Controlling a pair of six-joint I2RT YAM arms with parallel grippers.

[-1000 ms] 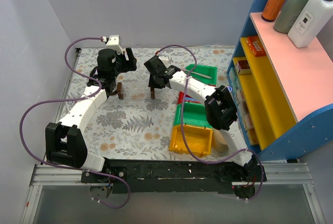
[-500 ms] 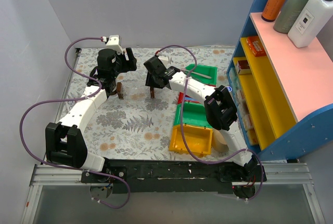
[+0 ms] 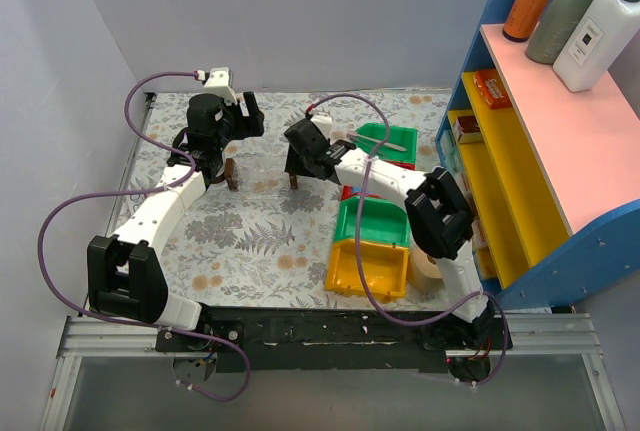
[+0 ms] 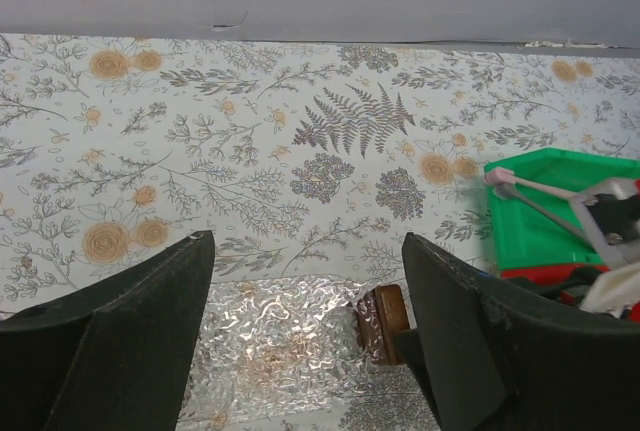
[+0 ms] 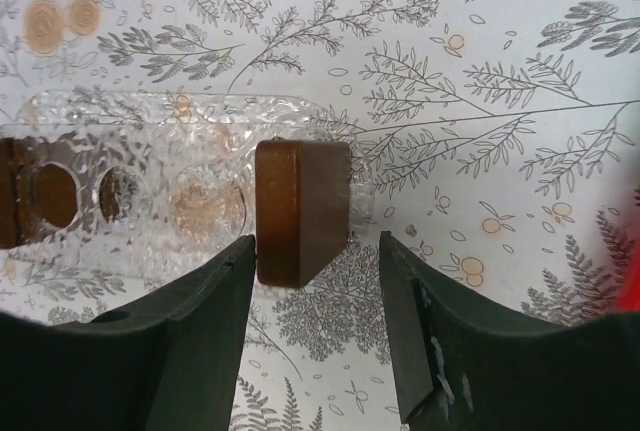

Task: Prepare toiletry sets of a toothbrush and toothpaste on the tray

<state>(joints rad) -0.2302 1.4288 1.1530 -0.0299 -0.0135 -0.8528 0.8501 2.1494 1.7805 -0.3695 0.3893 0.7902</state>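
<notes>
Over the tray (image 5: 300, 201), left jaws and right jaws are apart; lift right jaws straight up, no bumping.

tray (image 3: 262, 175) sits on table (image 3: 250, 243), far middle, 12 o'clock from the arm bases. row of bins (image 3: 370, 223) lies at tray's 3 to 5 o'clock. shelf unit (image 3: 545, 151) stands beyond bins, 3 o'clock.

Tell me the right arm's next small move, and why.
Probably lift the right gripper clear and swing toward the green bin: the gripper's jaws stand open astride the brown end piece of the tray, which looks empty, and a toothbrush lies in that bin.
</notes>
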